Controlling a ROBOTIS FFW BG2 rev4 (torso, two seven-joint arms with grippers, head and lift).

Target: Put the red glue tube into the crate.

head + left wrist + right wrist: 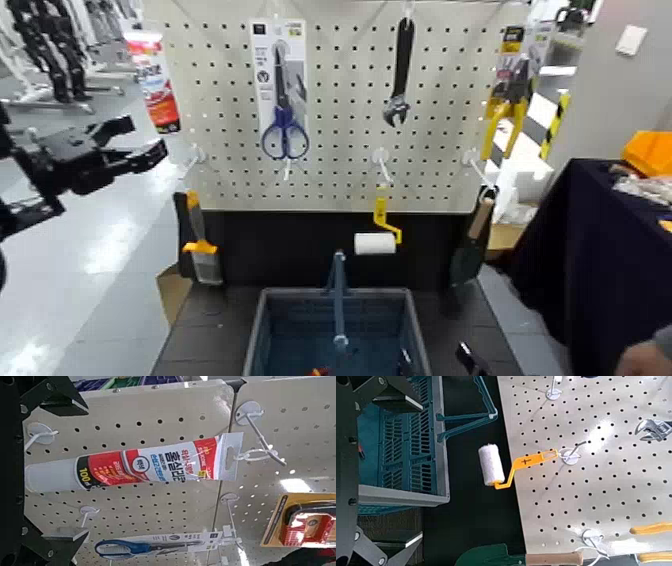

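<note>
Hovering left arm: the black left gripper [135, 142] hangs high at the left of the head view, beside the white pegboard [440, 150], touching nothing.
Left pincer: spread wide and released, both black fingers [112, 127] apart with only air between them.
Glue tube: the flat red-and-white squeeze glue tube with dark lettering and a white cap [131, 465] hangs from a white hook [257, 453] on the pegboard, straight in front of the left wrist camera and clear of the fingers.
Scissors: the blue-handled scissors on a white card [280, 90] hang on the board near the tube.
Crate: the blue-grey latticed plastic basket with an upright blue bar handle [262, 325] sits low in front of the board, well apart from the tube.
Right arm: the right gripper [383, 471] waits beside the crate, fingers splayed and holding nothing.
Roller: a small white paint roller with a yellow handle [506, 461] hangs above the crate.
</note>
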